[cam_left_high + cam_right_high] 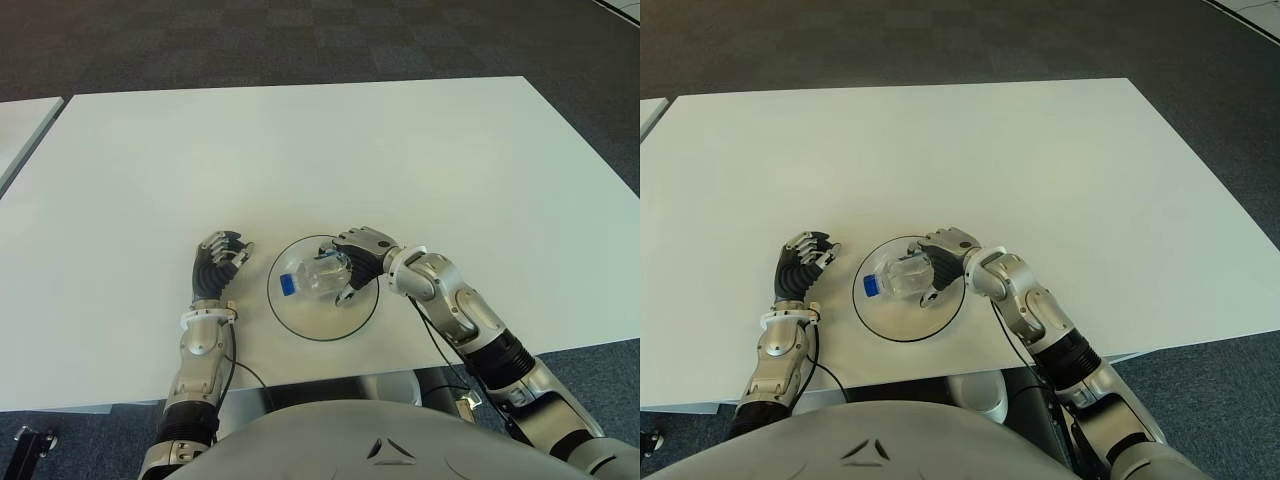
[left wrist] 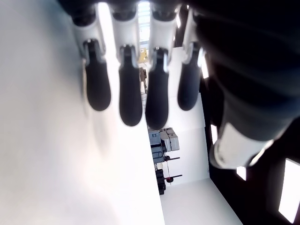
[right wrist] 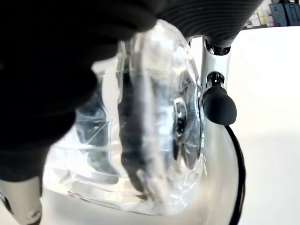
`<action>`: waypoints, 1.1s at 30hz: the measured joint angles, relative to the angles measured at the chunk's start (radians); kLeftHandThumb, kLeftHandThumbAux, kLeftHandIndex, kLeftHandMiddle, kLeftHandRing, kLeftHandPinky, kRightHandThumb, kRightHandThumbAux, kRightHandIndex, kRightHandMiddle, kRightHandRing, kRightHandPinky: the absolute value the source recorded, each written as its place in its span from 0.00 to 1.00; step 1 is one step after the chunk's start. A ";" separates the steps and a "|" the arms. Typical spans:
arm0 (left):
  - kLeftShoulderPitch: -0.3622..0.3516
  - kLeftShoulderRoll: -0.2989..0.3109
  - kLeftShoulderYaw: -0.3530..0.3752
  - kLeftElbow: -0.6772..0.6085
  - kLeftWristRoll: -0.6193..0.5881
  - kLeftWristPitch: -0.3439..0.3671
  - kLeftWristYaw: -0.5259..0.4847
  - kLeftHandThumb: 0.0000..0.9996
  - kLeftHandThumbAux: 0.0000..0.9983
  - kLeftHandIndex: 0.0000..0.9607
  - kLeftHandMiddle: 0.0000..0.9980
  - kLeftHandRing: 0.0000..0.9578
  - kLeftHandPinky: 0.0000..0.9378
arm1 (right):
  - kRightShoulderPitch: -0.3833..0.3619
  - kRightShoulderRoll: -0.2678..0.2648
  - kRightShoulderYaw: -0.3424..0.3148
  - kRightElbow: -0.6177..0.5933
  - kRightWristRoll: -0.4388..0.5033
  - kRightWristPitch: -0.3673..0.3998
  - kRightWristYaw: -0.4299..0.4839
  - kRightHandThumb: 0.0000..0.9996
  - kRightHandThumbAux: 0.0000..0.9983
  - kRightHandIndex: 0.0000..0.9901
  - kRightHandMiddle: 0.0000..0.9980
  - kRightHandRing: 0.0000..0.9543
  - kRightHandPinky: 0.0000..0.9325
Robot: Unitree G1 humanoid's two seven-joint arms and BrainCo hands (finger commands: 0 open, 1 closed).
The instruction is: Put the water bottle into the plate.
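A clear water bottle (image 1: 312, 277) with a blue cap (image 1: 287, 285) lies on its side over the white, black-rimmed plate (image 1: 315, 327) near the table's front edge. My right hand (image 1: 355, 263) is wrapped around the bottle's body from the right, over the plate. The right wrist view shows the bottle (image 3: 140, 140) filling the palm, with one fingertip (image 3: 218, 104) beside it and the plate's dark rim (image 3: 238, 164) below. My left hand (image 1: 218, 262) shows just left of the plate, fingers loosely curled and holding nothing.
The white table (image 1: 300, 150) stretches far ahead and to both sides. Its front edge runs just in front of the plate, close to my body. A second white table's corner (image 1: 20, 125) shows at the far left. Dark carpet lies beyond.
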 measured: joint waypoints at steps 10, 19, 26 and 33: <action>-0.004 -0.001 0.001 -0.009 0.000 0.024 0.002 0.70 0.72 0.45 0.51 0.52 0.51 | -0.026 -0.023 0.001 0.036 0.079 -0.142 -0.010 0.45 0.43 0.00 0.00 0.01 0.03; -0.004 -0.002 0.001 -0.008 0.000 0.013 0.002 0.70 0.72 0.45 0.51 0.52 0.52 | -0.027 -0.025 -0.013 0.083 0.119 -0.260 -0.112 0.46 0.28 0.00 0.00 0.00 0.00; -0.004 -0.002 0.001 -0.007 -0.002 0.018 0.002 0.70 0.72 0.45 0.52 0.53 0.52 | -0.021 -0.018 -0.037 0.098 0.134 -0.316 -0.205 0.43 0.21 0.00 0.00 0.00 0.00; -0.005 -0.002 0.001 -0.010 -0.003 0.029 0.002 0.71 0.72 0.45 0.51 0.53 0.52 | -0.009 -0.003 -0.044 0.123 0.133 -0.345 -0.288 0.38 0.17 0.00 0.00 0.00 0.00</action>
